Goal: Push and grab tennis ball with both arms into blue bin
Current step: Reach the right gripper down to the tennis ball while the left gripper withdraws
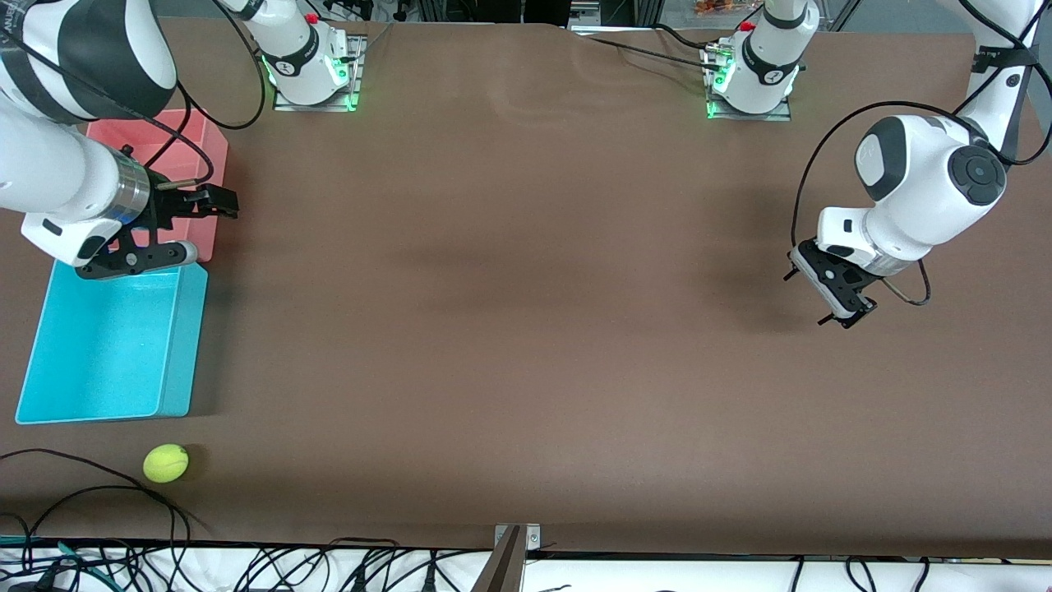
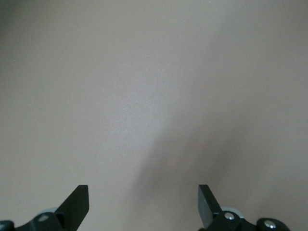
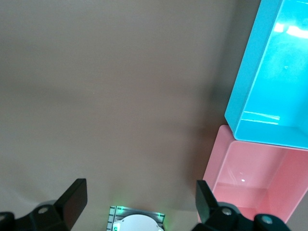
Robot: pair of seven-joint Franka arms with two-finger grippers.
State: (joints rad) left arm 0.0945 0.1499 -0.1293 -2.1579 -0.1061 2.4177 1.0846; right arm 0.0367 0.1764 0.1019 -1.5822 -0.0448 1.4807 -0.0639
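The tennis ball (image 1: 165,463) lies on the brown table, nearer to the front camera than the blue bin (image 1: 182,345) and just outside it, at the right arm's end. The blue bin is empty; it also shows in the right wrist view (image 3: 246,79). My right gripper (image 1: 215,204) is open and empty, up in the air beside the pink bin, over the table; its fingers (image 3: 73,199) stand wide apart. My left gripper (image 1: 812,299) is open and empty, well up over bare table at the left arm's end; its fingers (image 2: 79,199) show only table between them. The ball is in neither wrist view.
A pink bin (image 1: 215,148) of similar size stands against the blue bin, farther from the front camera; it also shows in the right wrist view (image 3: 212,168). Black cables (image 1: 99,485) lie at the table's near edge close to the ball. The arm bases (image 1: 311,74) stand along the table's back.
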